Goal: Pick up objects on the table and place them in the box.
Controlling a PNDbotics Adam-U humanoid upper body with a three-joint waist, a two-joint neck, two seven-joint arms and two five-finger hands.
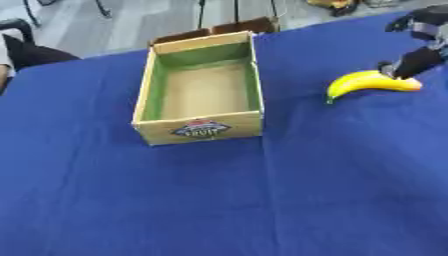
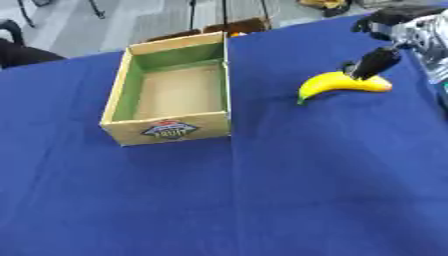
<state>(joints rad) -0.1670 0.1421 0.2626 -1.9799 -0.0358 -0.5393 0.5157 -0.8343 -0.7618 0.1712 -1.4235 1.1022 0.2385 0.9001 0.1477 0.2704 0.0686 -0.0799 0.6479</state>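
- Current step, as judged from the layout: taking hold of the banana point(image 2: 343, 84) so that it can be carried to the cardboard box point(image 2: 166, 131).
- Banana position: it lies on its side on the blue tablecloth point(image 2: 262, 200), to the right of the box and well apart from it, with its stem end pointing toward the lower left.
- Box status: open-topped, green inner walls, a printed label on the near wall. Nothing shows inside it.
- Right hand point(image 2: 374, 61): it enters from the upper right corner and its dark fingers are open above the middle of the banana. The fingers are not wrapped round the fruit. Whether they are resting against it cannot be told from either view.
- Left hand: not visible in either view.
- Recommended technique: place the fingers across the thick middle of the banana, not its tapered end, so the curved body does not pivot when lifted.
- Lift clear of the cloth before moving left; dragging may bunch the fabric.
- Carry over the box's right wall, then lower into the bare floor before releasing.
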